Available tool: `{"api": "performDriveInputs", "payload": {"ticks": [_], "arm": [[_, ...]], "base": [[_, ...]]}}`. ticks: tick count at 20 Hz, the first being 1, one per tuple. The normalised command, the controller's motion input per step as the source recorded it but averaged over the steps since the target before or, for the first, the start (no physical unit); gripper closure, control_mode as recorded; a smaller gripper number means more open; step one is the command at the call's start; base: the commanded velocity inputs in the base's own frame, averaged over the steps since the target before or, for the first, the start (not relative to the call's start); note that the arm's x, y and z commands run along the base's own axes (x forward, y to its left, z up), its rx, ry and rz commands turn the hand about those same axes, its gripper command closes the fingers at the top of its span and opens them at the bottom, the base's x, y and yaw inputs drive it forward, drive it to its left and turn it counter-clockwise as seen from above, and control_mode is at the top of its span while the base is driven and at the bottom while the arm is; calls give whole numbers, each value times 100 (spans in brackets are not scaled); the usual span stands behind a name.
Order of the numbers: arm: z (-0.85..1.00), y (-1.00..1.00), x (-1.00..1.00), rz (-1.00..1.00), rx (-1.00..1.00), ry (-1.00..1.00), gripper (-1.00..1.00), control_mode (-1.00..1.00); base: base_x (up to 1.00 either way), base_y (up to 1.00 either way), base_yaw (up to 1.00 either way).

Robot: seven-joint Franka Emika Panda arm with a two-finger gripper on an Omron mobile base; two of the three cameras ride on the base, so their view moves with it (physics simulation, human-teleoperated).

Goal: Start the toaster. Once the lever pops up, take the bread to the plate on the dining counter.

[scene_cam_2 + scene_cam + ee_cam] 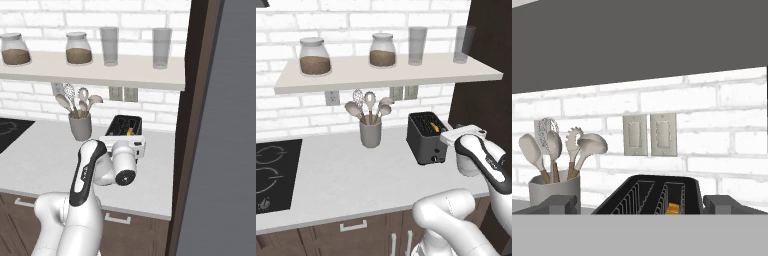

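The tool [640, 204] hangs just in front of the toaster [425, 136], its tips spread as wide as they go, gripping and touching nothing. The bread [672, 208] sits deep in the toaster's right slot on the desk [346, 175]. It is probably light, stiff and crumbly, so it would be best pinched gently across its flat faces at the top edge.

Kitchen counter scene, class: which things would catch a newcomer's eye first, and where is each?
The black toaster on the white counter, a yellow bit of bread in one slot. The white arm's open pincer sits just in front of it. To its left stands a grey utensil cup full of spoons.
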Motion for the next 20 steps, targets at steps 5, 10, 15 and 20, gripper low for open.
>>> {"api": "performDriveInputs", "payload": {"ticks": [5,10,15,20], "arm": [[0,0,0,0,0,0,-100,-100],[0,0,0,0,0,0,-100,-100],[0,0,0,0,0,0,-100,-100],[0,0,0,0,0,0,-100,-100]], "base": [[0,0,0],[0,0,0],[0,0,0],[0,0,0]]}}
